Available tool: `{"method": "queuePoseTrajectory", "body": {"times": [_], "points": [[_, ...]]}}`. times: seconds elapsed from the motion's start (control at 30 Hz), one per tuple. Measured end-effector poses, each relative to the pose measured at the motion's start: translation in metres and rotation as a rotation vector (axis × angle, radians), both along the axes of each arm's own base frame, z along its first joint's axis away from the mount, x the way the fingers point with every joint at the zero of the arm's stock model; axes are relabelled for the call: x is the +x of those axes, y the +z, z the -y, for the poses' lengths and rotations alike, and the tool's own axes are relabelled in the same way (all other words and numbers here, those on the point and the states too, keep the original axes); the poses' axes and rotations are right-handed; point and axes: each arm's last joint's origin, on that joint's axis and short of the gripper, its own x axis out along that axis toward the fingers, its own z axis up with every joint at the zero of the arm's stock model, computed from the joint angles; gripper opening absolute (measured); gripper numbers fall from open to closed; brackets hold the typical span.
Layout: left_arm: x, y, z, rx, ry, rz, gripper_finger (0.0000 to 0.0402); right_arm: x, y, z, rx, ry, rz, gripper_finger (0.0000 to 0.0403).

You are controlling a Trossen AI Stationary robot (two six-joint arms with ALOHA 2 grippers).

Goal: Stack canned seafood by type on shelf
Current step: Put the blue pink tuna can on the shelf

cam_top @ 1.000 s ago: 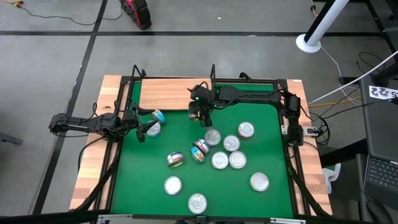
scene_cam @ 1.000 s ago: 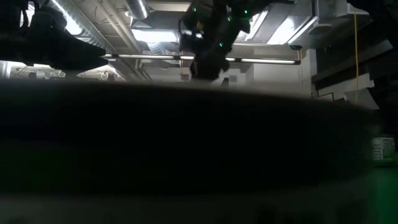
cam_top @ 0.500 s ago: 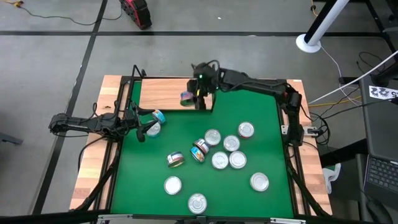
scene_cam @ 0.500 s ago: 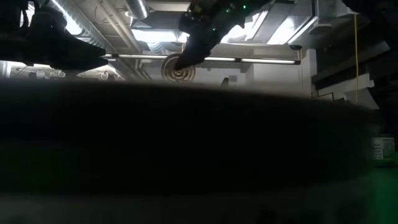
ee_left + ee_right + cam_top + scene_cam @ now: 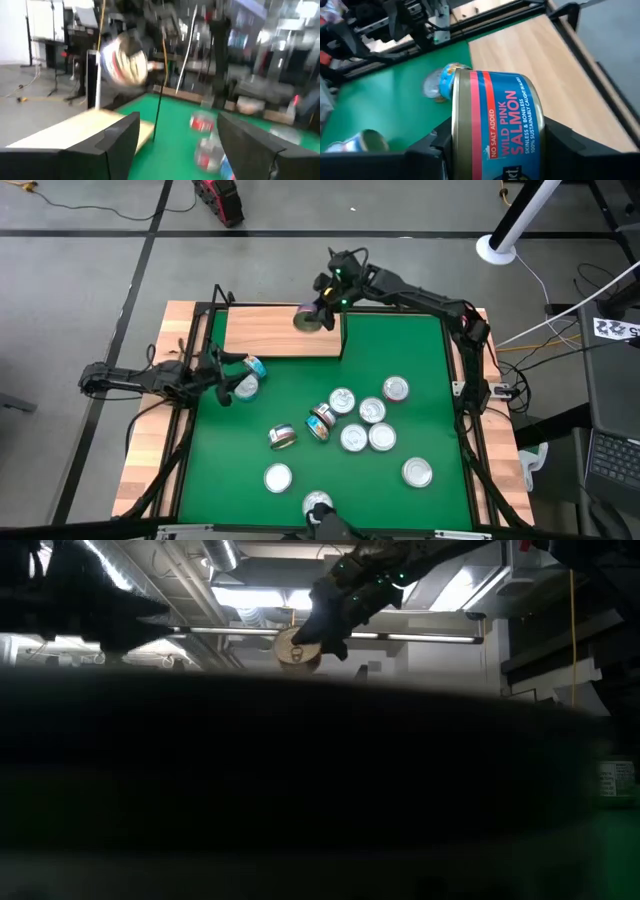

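Observation:
My right gripper [image 5: 316, 308] is shut on a tin [image 5: 307, 318] with a blue label and a red stripe [image 5: 495, 120], high above the right end of the wooden shelf [image 5: 265, 332]. In the low view the tin [image 5: 297, 648] shows one round end. My left gripper [image 5: 224, 383] is open and empty at the left of the green mat [image 5: 420, 360]. It is close to two blue-labelled tins [image 5: 247, 385] [image 5: 256, 366]. Several more tins rest on the mat, most upright [image 5: 372, 411], a few on their sides [image 5: 283, 436] [image 5: 321, 421]. My right gripper pinches the tin between its two fingers, one at the lid end [image 5: 456, 145] and one at the opposite end [image 5: 539, 145]. The label faces the wrist camera. The tin is tipped off upright and hangs clear above the shelf.
A thin black upright [image 5: 343, 320] stands at the shelf's right end, just beside the held tin. Black frame rails [image 5: 470, 430] run along the mat's sides. The wooden board under the tin is bare.
My right gripper has carried the tin from over the mat's far middle toward the table's far edge and upward. It now hangs over the shelf's right end. In the low view the tin has risen into sight with its round end turned toward the near side.

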Motion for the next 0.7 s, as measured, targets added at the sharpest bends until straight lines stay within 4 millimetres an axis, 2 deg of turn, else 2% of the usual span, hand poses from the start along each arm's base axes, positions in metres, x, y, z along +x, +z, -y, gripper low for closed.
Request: {"method": "queuePoseTrajectory", "body": {"times": [0.17,0.33,0.53,0.7], "points": [[-0.004,0.017,0.0,0.004,0.005,0.174,0.026,0.004,0.006,-0.001,0.127,-0.009,0.059,0.018],[-0.005,0.027,0.0,0.182,0.059,0.201,0.026,0.006,0.012,-0.001,0.297,-0.021,0.11,0.0192],[0.001,0.037,0.0,0.498,0.158,0.089,0.026,0.008,0.015,-0.001,0.474,-0.071,0.106,0.0187],[0.015,0.05,0.001,0.723,0.199,-0.069,0.026,0.008,0.018,-0.001,0.616,-0.125,0.093,0.0183]]}}
